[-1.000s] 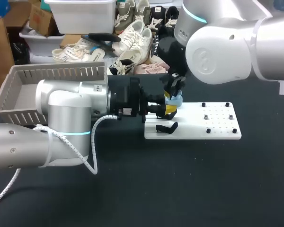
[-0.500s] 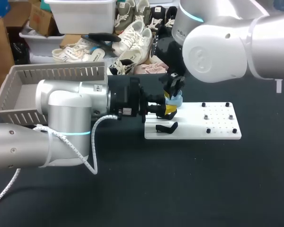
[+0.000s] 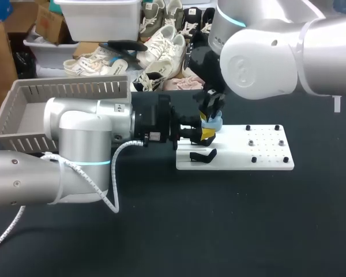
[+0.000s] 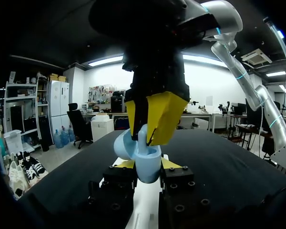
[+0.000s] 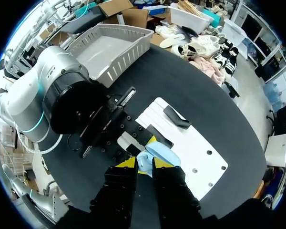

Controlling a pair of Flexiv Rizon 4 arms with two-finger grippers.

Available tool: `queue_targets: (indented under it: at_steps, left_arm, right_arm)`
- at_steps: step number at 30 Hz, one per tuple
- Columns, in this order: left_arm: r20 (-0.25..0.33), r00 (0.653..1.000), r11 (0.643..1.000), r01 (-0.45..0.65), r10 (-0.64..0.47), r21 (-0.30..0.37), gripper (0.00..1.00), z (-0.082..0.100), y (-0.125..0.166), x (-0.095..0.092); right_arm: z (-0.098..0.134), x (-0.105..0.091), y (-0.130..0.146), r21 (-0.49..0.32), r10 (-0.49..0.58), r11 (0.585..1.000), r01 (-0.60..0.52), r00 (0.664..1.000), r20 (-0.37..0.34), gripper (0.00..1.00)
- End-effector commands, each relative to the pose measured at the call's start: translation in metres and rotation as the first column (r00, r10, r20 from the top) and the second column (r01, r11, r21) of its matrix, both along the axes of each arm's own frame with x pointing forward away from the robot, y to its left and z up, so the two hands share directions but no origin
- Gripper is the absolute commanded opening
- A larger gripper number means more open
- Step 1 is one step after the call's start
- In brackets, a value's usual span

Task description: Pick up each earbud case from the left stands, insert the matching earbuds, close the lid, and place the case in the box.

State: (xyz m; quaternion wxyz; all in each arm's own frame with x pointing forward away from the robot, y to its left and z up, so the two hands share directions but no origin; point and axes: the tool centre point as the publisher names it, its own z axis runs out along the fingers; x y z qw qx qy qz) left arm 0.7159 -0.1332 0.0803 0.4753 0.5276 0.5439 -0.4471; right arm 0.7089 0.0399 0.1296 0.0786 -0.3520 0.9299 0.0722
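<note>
My left hand (image 4: 144,168) clamped the earbud case (image 4: 127,146); my right hand (image 5: 140,162), grip unclear, sat atop it. I judged pressing squarely, gently best.

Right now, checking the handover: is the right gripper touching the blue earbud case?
Touching. Left wrist view shows the right gripper's fingers on the blue earbud case.

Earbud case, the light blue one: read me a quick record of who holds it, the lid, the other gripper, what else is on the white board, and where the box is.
case: light blue earbud case, over the white board's left end
lid: looks open
held by: left gripper, shut on it from two sides
right gripper: right at the case from above; grip unclear
also on board: black item, lying flat
box: gray slotted box, far left of table
</note>
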Motion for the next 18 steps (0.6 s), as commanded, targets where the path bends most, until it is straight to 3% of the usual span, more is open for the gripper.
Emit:
queue_targets:
  at_steps: [1, 9, 14, 18]
  left_arm:
    - [0.002, 1.000, 1.000, 0.000, 0.000, -0.003, 0.00, 0.0008, -0.0001, -0.0005]
    - [0.002, 1.000, 1.000, 0.000, 0.000, -0.003, 0.00, 0.0008, -0.0001, -0.0005]
    - [0.002, 1.000, 1.000, 0.000, 0.000, -0.003, 0.00, 0.0008, -0.0001, -0.0005]
    - [0.002, 1.000, 1.000, 0.000, 0.000, -0.003, 0.00, 0.0008, -0.0001, -0.0005]
  right_arm:
    - [-0.0026, 0.0024, -0.0001, -0.001, -0.003, 1.000, 0.003, 1.000, -0.004, 0.01]
    - [-0.0029, 0.0022, 0.0004, 0.003, -0.009, 1.000, 0.009, 1.000, -0.003, 0.05]
    - [-0.0025, 0.0014, 0.0006, 0.004, -0.011, 1.000, 0.011, 1.000, 0.000, 0.20]
    - [-0.0008, 0.0005, 0.0002, 0.002, -0.013, 1.000, 0.013, 1.000, 0.004, 0.25]
